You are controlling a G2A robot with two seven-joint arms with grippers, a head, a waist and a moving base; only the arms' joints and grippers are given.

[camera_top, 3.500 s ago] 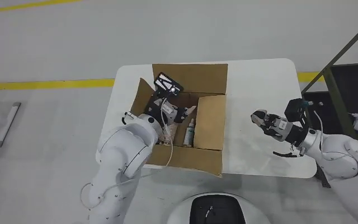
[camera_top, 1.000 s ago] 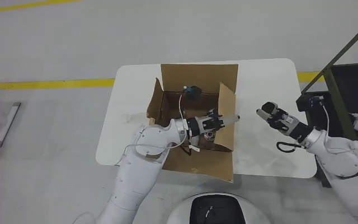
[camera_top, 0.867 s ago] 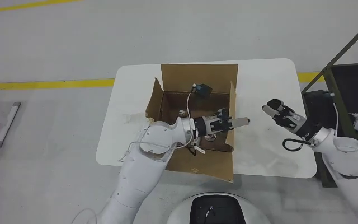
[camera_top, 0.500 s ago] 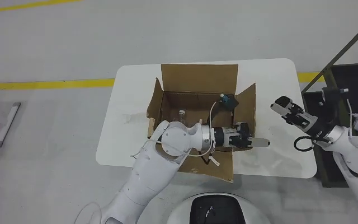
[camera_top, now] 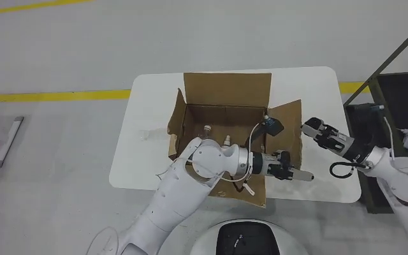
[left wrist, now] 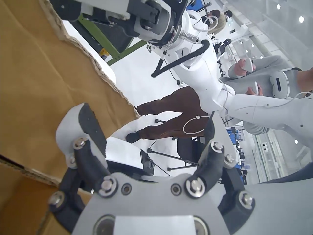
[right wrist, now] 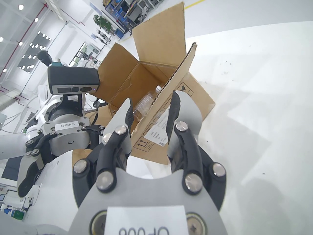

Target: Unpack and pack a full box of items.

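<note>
The open cardboard box stands mid-table, and clear bottles lie inside it. Its right flap is folded outward. My left arm lies across the box's front; its gripper hangs open over the table just past the box's right wall, holding nothing. In the left wrist view the open gripper has the flap beside it. My right gripper sits open and unladen just right of the flap. In the right wrist view its gripper faces the box and a bottle.
The white table has bare surface on both sides of the box. A green metal frame stands past the table's right edge. A person holding controllers stands in the room behind, away from the table.
My left arm came out of the box and swept right across it, and the right flap swung outward. The box shifted right earlier. My right gripper drew back, then edged toward the flap.
</note>
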